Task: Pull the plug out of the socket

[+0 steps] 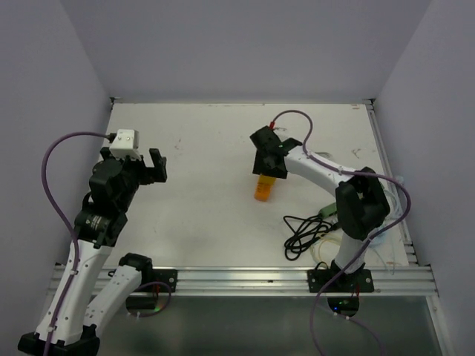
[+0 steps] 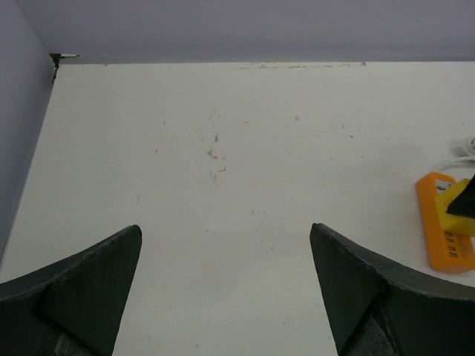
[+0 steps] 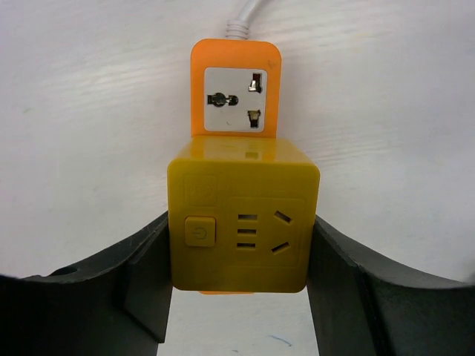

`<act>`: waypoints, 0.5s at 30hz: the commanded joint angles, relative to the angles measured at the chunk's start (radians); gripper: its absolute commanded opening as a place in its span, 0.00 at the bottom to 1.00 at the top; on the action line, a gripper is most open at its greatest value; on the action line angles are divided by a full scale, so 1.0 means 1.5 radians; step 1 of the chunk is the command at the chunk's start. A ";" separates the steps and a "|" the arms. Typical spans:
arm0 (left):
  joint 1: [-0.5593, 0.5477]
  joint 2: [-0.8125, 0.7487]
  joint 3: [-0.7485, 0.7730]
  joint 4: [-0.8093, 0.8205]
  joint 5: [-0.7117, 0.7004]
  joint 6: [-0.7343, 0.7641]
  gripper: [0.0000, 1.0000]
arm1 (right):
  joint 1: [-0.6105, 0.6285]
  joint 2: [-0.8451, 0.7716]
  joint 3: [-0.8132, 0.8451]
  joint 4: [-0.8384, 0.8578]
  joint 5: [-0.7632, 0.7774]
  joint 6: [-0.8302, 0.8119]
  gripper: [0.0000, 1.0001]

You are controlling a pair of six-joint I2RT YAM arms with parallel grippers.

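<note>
A yellow cube plug (image 3: 243, 226) sits on the middle of an orange socket strip (image 3: 235, 96), which lies flat on the white table. My right gripper (image 3: 241, 256) is shut on the plug, one finger pressed to each side. In the top view the right gripper (image 1: 269, 159) hides the plug, and the strip (image 1: 263, 189) sticks out below it. My left gripper (image 1: 152, 167) is open and empty above the table, far to the left of the strip. In the left wrist view the left gripper (image 2: 226, 256) is wide open and the strip (image 2: 444, 231) shows at the right edge.
A coiled black cable (image 1: 303, 233) and a white cord (image 1: 326, 248) lie near the right arm's base. The strip's white lead (image 3: 245, 16) runs away from its far end. Grey walls close off the back and both sides of the table (image 1: 208, 141).
</note>
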 commanded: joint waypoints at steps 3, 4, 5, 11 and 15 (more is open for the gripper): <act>-0.005 0.022 -0.008 0.008 0.019 -0.043 1.00 | 0.106 0.063 0.120 0.139 -0.158 -0.187 0.00; -0.005 0.029 -0.007 -0.002 0.018 -0.048 1.00 | 0.134 0.077 0.154 0.141 -0.173 -0.222 0.00; -0.005 0.036 -0.005 -0.010 0.017 -0.059 1.00 | 0.150 0.102 0.174 0.134 -0.180 -0.238 0.00; -0.004 0.067 -0.027 -0.045 0.017 -0.123 1.00 | 0.209 0.146 0.240 0.103 -0.176 -0.297 0.00; -0.005 0.066 -0.064 -0.031 0.031 -0.180 1.00 | 0.208 0.123 0.197 0.120 -0.186 -0.292 0.00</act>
